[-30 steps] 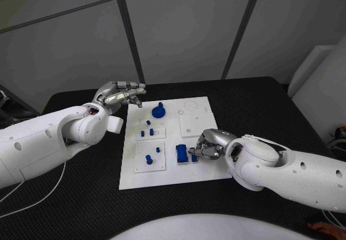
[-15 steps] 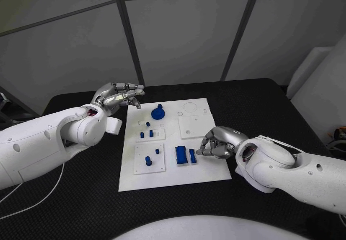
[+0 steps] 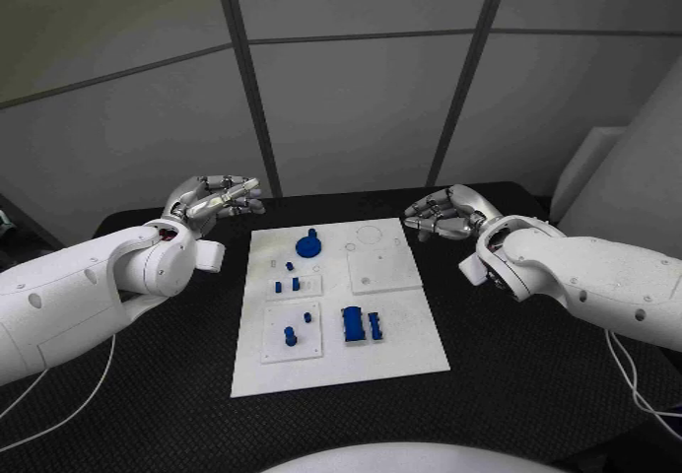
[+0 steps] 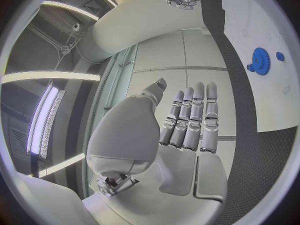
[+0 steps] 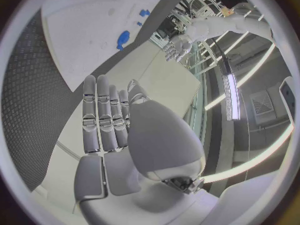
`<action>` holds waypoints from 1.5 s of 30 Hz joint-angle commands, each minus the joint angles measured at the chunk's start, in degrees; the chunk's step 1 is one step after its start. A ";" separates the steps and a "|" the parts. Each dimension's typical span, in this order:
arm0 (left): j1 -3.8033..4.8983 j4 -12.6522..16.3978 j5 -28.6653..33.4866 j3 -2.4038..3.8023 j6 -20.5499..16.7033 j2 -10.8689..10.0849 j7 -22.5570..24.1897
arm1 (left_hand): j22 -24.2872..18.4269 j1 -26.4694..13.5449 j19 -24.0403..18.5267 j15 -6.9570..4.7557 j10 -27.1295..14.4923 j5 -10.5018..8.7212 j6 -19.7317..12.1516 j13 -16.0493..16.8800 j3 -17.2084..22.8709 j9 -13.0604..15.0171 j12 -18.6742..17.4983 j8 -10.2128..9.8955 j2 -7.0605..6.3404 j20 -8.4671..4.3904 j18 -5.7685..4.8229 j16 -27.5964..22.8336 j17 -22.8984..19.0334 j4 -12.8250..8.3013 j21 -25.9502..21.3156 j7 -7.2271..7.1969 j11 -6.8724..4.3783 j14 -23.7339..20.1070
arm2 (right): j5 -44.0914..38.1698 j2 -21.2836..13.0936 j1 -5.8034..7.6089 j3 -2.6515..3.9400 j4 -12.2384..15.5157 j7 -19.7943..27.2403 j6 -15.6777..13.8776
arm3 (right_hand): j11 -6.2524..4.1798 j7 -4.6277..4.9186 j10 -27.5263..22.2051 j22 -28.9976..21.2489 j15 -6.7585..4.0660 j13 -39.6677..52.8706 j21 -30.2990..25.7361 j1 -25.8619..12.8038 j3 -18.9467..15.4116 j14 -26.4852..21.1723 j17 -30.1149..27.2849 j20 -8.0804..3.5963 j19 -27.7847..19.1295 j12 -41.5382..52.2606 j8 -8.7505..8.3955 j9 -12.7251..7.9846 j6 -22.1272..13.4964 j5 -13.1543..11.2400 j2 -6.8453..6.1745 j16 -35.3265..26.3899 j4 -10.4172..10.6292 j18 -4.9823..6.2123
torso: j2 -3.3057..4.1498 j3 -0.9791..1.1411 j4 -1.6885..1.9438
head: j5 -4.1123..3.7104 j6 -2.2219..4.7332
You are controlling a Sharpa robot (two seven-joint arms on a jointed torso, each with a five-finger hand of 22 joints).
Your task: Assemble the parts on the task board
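The white task board [image 3: 405, 325] lies in the middle of the black table. A blue gear [image 3: 308, 243] stands at its far left, and two upright blue blocks [image 3: 354, 323] sit side by side near its front. Small blue pegs [image 3: 286, 286] stand in the two raised plates on the left. My left hand [image 3: 213, 200] hovers beyond the board's far left corner and holds nothing; the left wrist view shows its fingers [image 4: 190, 120] stretched out. My right hand [image 3: 443, 212] hovers off the far right corner, also holding nothing, its fingers [image 5: 103, 112] straight in the right wrist view.
A raised white plate [image 3: 386, 261] with no parts sits at the board's right, with round recesses [image 3: 373, 235] behind it. Black table [image 3: 540, 365] surrounds the board. Grey wall panels close off the far side.
My right hand has let go of the blue blocks and pulled back to beyond the board's far right corner. The left hand has drawn back slightly. The camera has also shifted.
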 commanded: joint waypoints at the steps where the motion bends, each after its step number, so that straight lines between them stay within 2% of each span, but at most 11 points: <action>1: 0.14 -2.28 4.00 0.07 -0.36 1.20 3.92 | -4.90 0.91 -1.89 0.66 1.93 -0.11 0.73 -0.44 -1.27 -0.13 -3.29 -0.80 0.93 0.98 -0.51 -7.74 -2.76 0.56 -4.36 -0.12 0.18 1.61 | 17.75 2.80 0.42 0.10 -5.19 11.66 2.03 | 0.65 0.52 2.58 -4.40 1.06 -7.09 -5.83 1.25 1.72 0.76 -5.36 1.41 0.06 -4.03 -2.03 -1.94 0.91 -0.41 -0.32 -7.36 0.22 0.91 | -1.82 -0.73 -0.37 | 0.41 0.66; 19: -0.77 -13.74 12.43 0.13 -7.16 10.00 9.30 | -23.15 1.56 -16.19 4.41 -0.46 -0.02 -5.49 -0.51 -8.54 -0.36 -20.35 -9.64 3.34 4.29 -1.61 -31.22 -8.14 2.11 -9.12 -1.99 1.79 -1.89 | 28.14 16.59 0.55 0.21 -23.25 17.73 8.91 | 3.01 0.71 3.43 -16.60 4.56 -21.67 -21.25 -3.11 5.26 -3.05 -20.64 5.00 1.32 -12.88 -6.18 -8.77 1.17 -1.60 -1.67 -22.05 -3.20 0.77 | -3.23 -0.18 -0.05 | 3.65 7.73; 20: -0.80 -13.55 10.03 0.06 -4.54 9.81 6.11 | -27.89 -22.17 -25.61 1.33 -15.29 -2.19 -19.16 -4.06 -10.21 -3.87 -25.12 -13.14 5.29 -0.71 -5.81 -35.08 -11.74 0.16 -12.48 -4.98 -1.54 -16.25 | 24.98 16.26 0.50 0.15 -22.74 14.95 6.33 | -0.06 -2.44 -14.30 -18.64 2.23 -25.23 -23.14 -28.89 1.11 -20.74 -22.84 0.74 -15.66 -16.62 -9.76 -10.55 -14.44 -4.41 -0.90 -25.59 -6.45 -2.96 | -3.28 -0.55 -0.29 | 3.05 7.12; 29: -1.11 -8.83 9.34 -0.67 -8.65 8.65 6.76 | -31.34 -36.60 -31.99 -0.71 -24.86 -7.29 -27.84 -4.06 -14.95 -3.87 -25.12 -13.14 5.29 -3.80 -5.56 -35.08 -11.74 -4.35 -12.48 -6.74 -3.51 -25.51 | 27.91 14.46 0.27 -0.48 -18.02 16.54 2.57 | -1.60 -4.31 -25.38 -23.77 0.82 -25.23 -28.08 -45.20 1.11 -31.87 -24.46 -1.75 -25.53 -16.62 -9.76 -14.95 -24.27 -6.39 -0.90 -25.59 -8.57 -3.93 | -2.34 -0.23 1.77 | 2.89 8.41; 31: -1.31 -5.85 8.91 -1.14 -11.23 7.91 7.17 | -32.14 -40.37 -33.53 -1.21 -27.27 -7.29 -30.04 -4.06 -14.95 -3.87 -25.12 -13.14 5.29 -4.63 -5.58 -35.08 -11.74 -4.35 -12.48 -7.21 -4.04 -27.85 | 29.75 13.32 0.13 -0.87 -15.04 17.54 0.19 | -2.04 -4.82 -28.23 -23.77 -3.21 -25.23 -28.08 -49.33 1.11 -34.72 -28.54 -2.41 -28.18 -16.62 -9.76 -14.95 -26.78 -6.87 -0.90 -25.59 -9.12 -4.30 | -2.13 -0.16 2.24 | 2.85 8.71; 33: -1.51 -2.80 8.47 -1.61 -13.89 7.16 7.60 | -32.77 -43.29 -34.74 -1.60 -29.13 -7.29 -31.77 -4.06 -14.95 -3.87 -25.12 -13.14 5.29 -5.23 -11.41 -35.08 -11.74 -4.35 -12.48 -7.56 -4.45 -29.66 | 31.64 12.16 -0.02 -1.27 -11.99 18.57 -2.24 | -2.39 -5.19 -30.36 -23.77 -3.21 -25.23 -28.08 -52.45 1.11 -36.86 -28.54 -2.92 -30.15 -16.62 -9.76 -14.95 -28.69 -7.23 -0.90 -25.59 -9.51 -4.56 | -2.08 -0.14 2.35 | 2.84 8.78; 34: -1.62 -1.21 8.24 -1.86 -15.28 6.76 7.82 | -33.05 -44.61 -35.29 -1.78 -29.99 -7.29 -32.54 -4.06 -14.95 -3.87 -25.12 -13.14 5.29 -5.51 -11.41 -35.08 -11.74 -4.35 -12.48 -7.73 -4.62 -30.47 | 32.63 11.55 -0.09 -1.48 -10.40 19.10 -3.51 | -6.51 -5.38 -31.42 -23.77 -3.21 -25.23 -28.08 -53.99 1.11 -37.93 -28.54 -3.17 -31.13 -16.62 -9.76 -14.95 -29.62 -7.43 -0.90 -25.59 -9.76 -4.56 | -2.08 -0.14 2.35 | 2.84 8.78; 36: -1.85 2.33 7.72 -2.42 -18.36 5.89 8.31 | -33.59 -47.13 -36.30 -2.12 -31.59 -7.29 -34.00 -4.06 -14.95 -3.87 -25.12 -13.14 5.29 -6.07 -11.41 -35.08 -11.74 -4.35 -12.48 -11.80 -4.97 -32.04 | 34.83 10.20 -0.26 -1.94 -6.85 20.30 -6.34 | -6.51 -5.71 -33.31 -23.77 -3.21 -25.23 -28.08 -56.74 1.11 -39.82 -28.54 -3.60 -32.90 -16.62 -9.76 -14.95 -31.30 -11.62 -0.90 -25.59 -10.09 -5.19 | -2.08 -0.14 2.35 | 2.84 8.78; 37: -1.97 4.11 7.47 -2.69 -19.90 5.45 8.56 | -33.85 -48.40 -36.83 -6.19 -32.40 -7.29 -34.73 -4.06 -14.95 -3.87 -25.12 -13.14 5.29 -6.33 -11.41 -35.08 -11.74 -4.35 -12.48 -11.80 -9.16 -32.82 | 35.96 9.50 -0.35 -2.18 -5.03 20.91 -7.79 | -6.51 -9.76 -34.20 -23.77 -3.21 -25.23 -28.08 -58.05 1.11 -40.73 -28.54 -3.81 -33.73 -16.62 -9.76 -14.95 -32.10 -11.62 -0.90 -25.59 -10.29 -5.19 | -2.08 -0.14 2.35 | 2.84 8.78; 43: -2.54 12.79 6.21 -4.05 -27.44 3.31 9.76 | -35.21 -54.71 -39.37 -6.19 -36.45 -7.29 -38.43 -4.06 -14.95 -3.87 -25.12 -13.14 5.29 -7.74 -11.41 -35.08 -11.74 -4.35 -12.48 -11.80 -9.16 -36.74 | 41.74 5.95 -0.79 -3.41 4.29 24.05 -15.23 | -6.51 -9.76 -39.04 -23.77 -3.21 -25.23 -28.08 -65.12 1.11 -45.56 -28.54 -4.94 -38.24 -16.62 -9.76 -14.95 -36.36 -11.62 -0.90 -25.59 -14.57 -5.80 | -2.08 -0.14 2.35 | 2.84 8.78; 45: -2.66 14.48 5.96 -4.31 -28.91 2.89 10.00 | -35.58 -56.45 -40.06 -6.19 -37.53 -7.29 -39.47 -4.06 -14.95 -3.87 -25.12 -13.14 5.29 -8.15 -11.41 -35.08 -11.74 -4.35 -12.48 -11.80 -9.16 -37.80 | 42.91 5.22 -0.88 -3.66 6.18 24.68 -16.74 | -6.51 -9.76 -40.37 -23.77 -3.21 -25.23 -28.08 -67.02 1.11 -46.86 -28.54 -9.02 -39.44 -16.62 -9.76 -14.95 -37.52 -11.62 -0.90 -25.59 -14.57 -5.80 | -2.08 -0.14 2.35 | 2.84 8.78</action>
